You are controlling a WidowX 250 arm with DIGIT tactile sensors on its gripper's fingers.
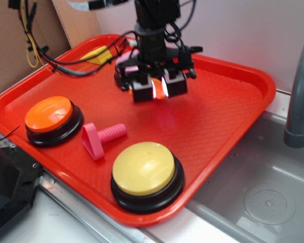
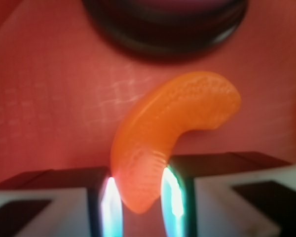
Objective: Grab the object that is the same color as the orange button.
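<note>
The gripper (image 1: 159, 90) stands low over the red tray (image 1: 228, 101), well behind the orange button (image 1: 49, 113) that sits at the tray's near left, and its fingers (image 2: 171, 195) are pinching one end of the orange crescent (image 2: 175, 126) — the wrist view shows the lower tip squeezed between the two lit pads, the rest curling free above the tray surface. The grasp step looks done or nearly so; whether the piece has left the tray I cannot tell. The next move, by my judgement, calls for a straight, gentle lift — the hold is only on one end, so the glossy piece could swivel or slip
</note>
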